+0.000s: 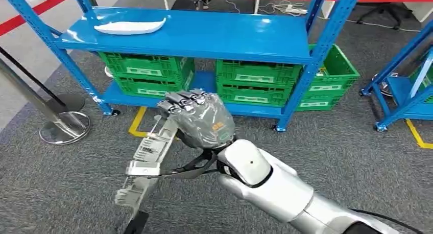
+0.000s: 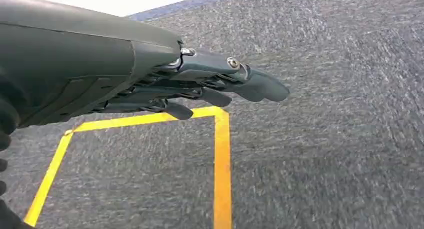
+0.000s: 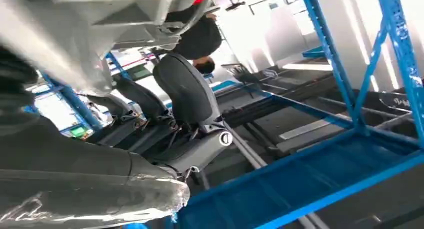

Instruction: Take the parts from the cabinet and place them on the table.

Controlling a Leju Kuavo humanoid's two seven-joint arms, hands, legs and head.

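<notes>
At the far left of the head view a chrome stanchion with a round base stands on the grey carpet floor, well apart from the work. Next comes the blue metal shelving cabinet, and on the left part of its upper shelf lies a white, elongated moulded part, untouched, likely another piece to fetch. Below that shelf, green slatted plastic crates sit side by side on the lower deck. In front of the cabinet, the right hand is raised with its back to the camera and its fingers curled over the upper end of a long silver metal bracket part, which hangs down and to the left from the grasp; holding it by one end lets the rest swing clear of the arm and shelf posts. The right wrist view shows the dark fingers wrapped against the pale metal. The silver forearm runs off to the lower right. The left hand hangs over carpet and a yellow tape line, its fingers lying loosely apart and holding nothing. No tabletop is visible, so my judgement is that the carry comes next.
</notes>
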